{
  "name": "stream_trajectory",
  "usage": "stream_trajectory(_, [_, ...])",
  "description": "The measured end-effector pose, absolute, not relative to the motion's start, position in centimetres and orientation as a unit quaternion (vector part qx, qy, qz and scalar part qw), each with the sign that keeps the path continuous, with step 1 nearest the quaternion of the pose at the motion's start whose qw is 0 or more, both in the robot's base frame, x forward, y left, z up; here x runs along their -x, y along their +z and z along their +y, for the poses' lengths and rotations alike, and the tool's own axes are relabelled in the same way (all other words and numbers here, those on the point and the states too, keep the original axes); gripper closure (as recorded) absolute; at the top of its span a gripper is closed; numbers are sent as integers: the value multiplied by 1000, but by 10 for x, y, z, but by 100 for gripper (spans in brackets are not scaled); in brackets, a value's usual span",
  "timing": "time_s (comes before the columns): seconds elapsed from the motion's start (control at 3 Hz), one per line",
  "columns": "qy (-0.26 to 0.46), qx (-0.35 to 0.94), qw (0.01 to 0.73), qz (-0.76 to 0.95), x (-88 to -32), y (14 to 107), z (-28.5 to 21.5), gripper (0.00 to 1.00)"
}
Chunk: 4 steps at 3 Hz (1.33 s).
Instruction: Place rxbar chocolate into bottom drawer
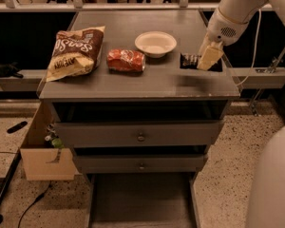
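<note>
The rxbar chocolate (pixel 189 61), a small dark bar with pale lettering, is held by my gripper (pixel 208 60) at the right side of the cabinet top (pixel 147 82). The gripper's cream fingers (pixel 210 55) are shut on the bar and cover its middle. The bar hangs a little above the top, with its shadow on the surface in front of it. The bottom drawer (pixel 141 201) stands pulled out at floor level, below the cabinet's front, and its flat grey floor is bare.
A large brown-and-cream chip bag (pixel 76 51), an orange-red drink can and a white bowl (pixel 155 43) lie on the cabinet top. Two upper drawers with knobs (pixel 141 137) are slightly pulled out. A cardboard box (pixel 40 161) stands at the left, my white body (pixel 275 184) at the right.
</note>
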State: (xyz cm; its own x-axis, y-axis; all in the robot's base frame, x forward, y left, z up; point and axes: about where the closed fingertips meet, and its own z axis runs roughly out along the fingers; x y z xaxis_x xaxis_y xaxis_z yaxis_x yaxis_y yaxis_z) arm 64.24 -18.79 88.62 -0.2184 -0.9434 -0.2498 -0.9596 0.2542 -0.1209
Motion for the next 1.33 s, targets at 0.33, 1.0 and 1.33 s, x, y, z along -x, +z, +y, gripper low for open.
stream_trajectory(0.33, [23, 600, 157, 784, -589, 899, -199, 100])
stream_trajectory(1.0, [43, 589, 122, 798, -479, 874, -209, 100])
stream_trajectory(1.33, [48, 589, 109, 800, -469, 862, -210, 100])
